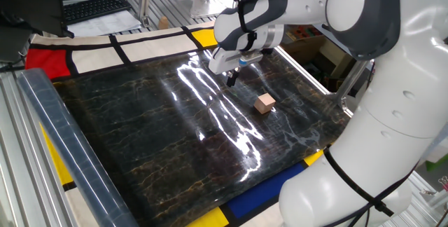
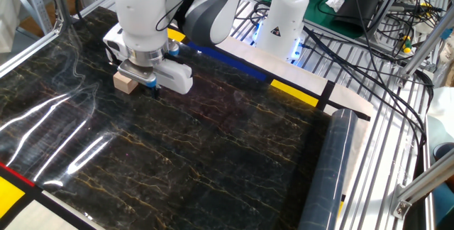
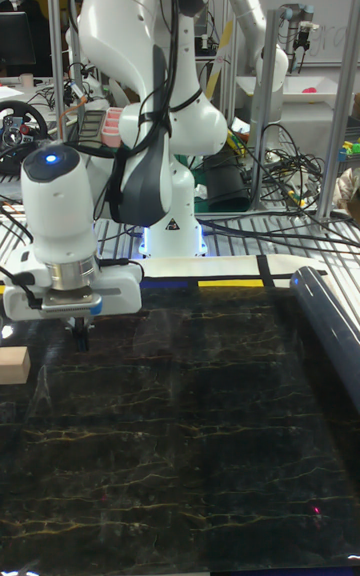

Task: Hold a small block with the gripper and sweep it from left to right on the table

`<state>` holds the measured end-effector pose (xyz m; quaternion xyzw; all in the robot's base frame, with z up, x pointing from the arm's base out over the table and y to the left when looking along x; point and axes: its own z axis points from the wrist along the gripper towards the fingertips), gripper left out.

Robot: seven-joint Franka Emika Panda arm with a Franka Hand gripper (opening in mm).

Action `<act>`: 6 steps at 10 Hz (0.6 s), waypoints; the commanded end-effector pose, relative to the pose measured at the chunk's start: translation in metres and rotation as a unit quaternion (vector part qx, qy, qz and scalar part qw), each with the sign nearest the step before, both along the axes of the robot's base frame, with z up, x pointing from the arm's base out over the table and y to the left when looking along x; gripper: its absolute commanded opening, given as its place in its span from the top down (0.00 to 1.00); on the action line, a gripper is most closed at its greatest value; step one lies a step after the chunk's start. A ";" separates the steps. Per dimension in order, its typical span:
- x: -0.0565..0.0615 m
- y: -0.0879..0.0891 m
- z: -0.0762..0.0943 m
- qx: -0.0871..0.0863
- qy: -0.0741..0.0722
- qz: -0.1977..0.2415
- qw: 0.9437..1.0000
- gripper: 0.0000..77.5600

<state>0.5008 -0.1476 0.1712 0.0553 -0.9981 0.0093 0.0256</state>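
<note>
My gripper [image 1: 232, 80] hangs just above the glossy black table [image 1: 140, 136], its 2 dark fingers close together and holding nothing; I cannot tell whether they are fully closed. The small wooden block [image 1: 264, 103] lies on the table, near my fingers but apart from them. I judge I am in the approach step: next I must spread my fingers, move over the block, lower around it and close.

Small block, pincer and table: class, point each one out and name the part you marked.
small block [image 1: 264, 103]: one fixed view, top face.
pincer [image 1: 232, 78]: one fixed view, between the dark fingertips.
table [image 2: 213, 152]: the other fixed view, bare marble sheet.
</note>
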 end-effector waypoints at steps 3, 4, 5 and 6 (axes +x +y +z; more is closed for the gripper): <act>0.001 0.000 0.001 0.002 -0.024 -0.021 0.999 1.00; 0.001 0.000 0.001 0.002 -0.025 -0.020 0.999 1.00; 0.001 0.000 0.001 0.003 -0.024 -0.016 1.000 1.00; 0.001 0.000 0.001 0.003 -0.025 -0.015 1.000 1.00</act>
